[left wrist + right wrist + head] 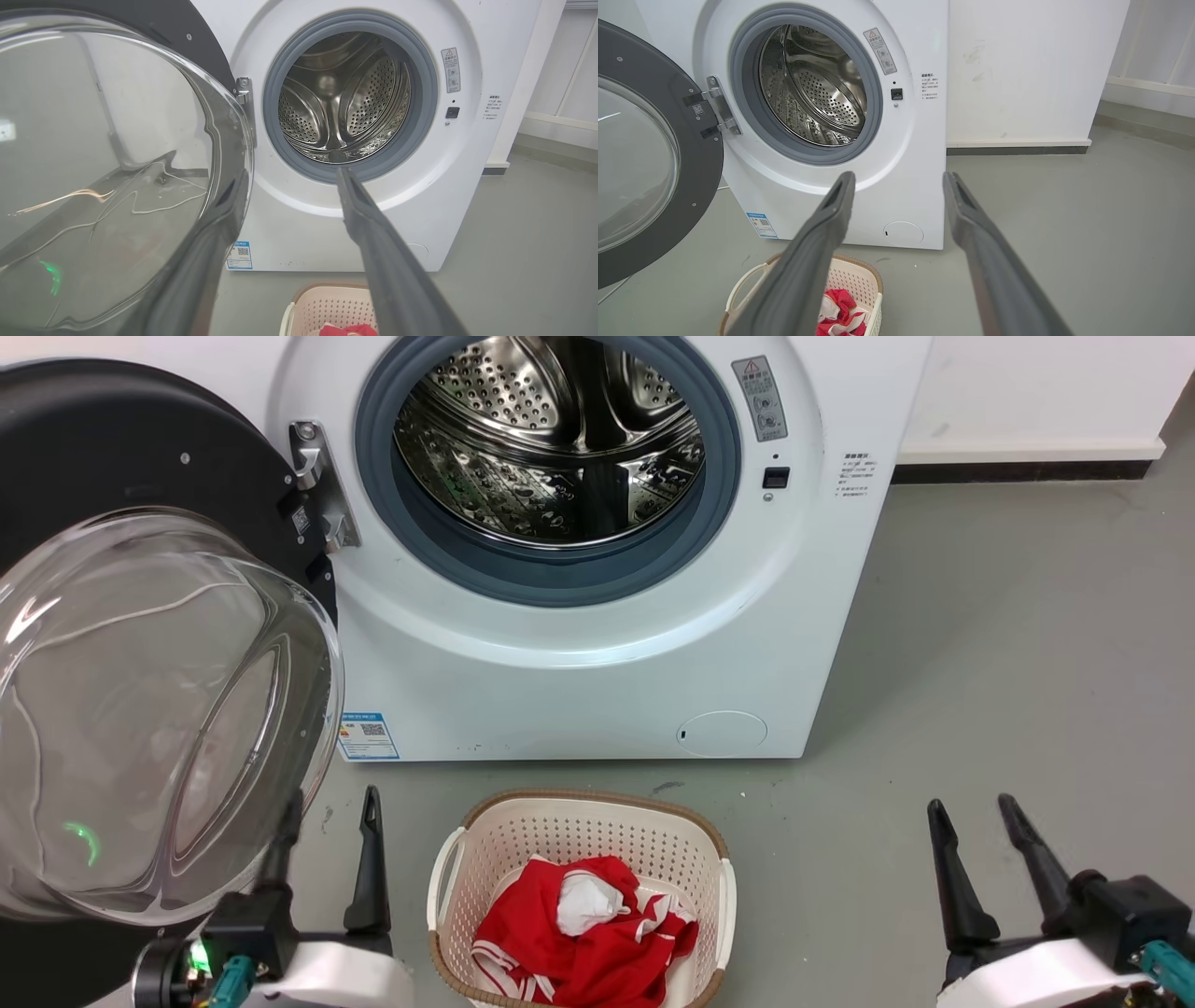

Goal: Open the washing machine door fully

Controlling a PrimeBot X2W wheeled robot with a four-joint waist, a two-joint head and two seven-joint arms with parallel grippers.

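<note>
Washing machine door (159,691) stands swung wide on its upright hinge, just left of your left pincer (331,803), whose spread, empty fingers sit at its lower rim; contact cannot be judged. Your right pincer (971,807), likewise released, lies well apart. The left arm is nearer for any final outward push. Blue label (367,736) and warning sticker (759,398) on the washing machine (579,681): print illegible.

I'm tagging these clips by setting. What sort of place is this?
Probably a laundry corner, perhaps a test room set up as one: a white front-loading washing machine with its door swung open, a cream laundry basket of red clothes, a bare grey floor and plain white wall.
</note>
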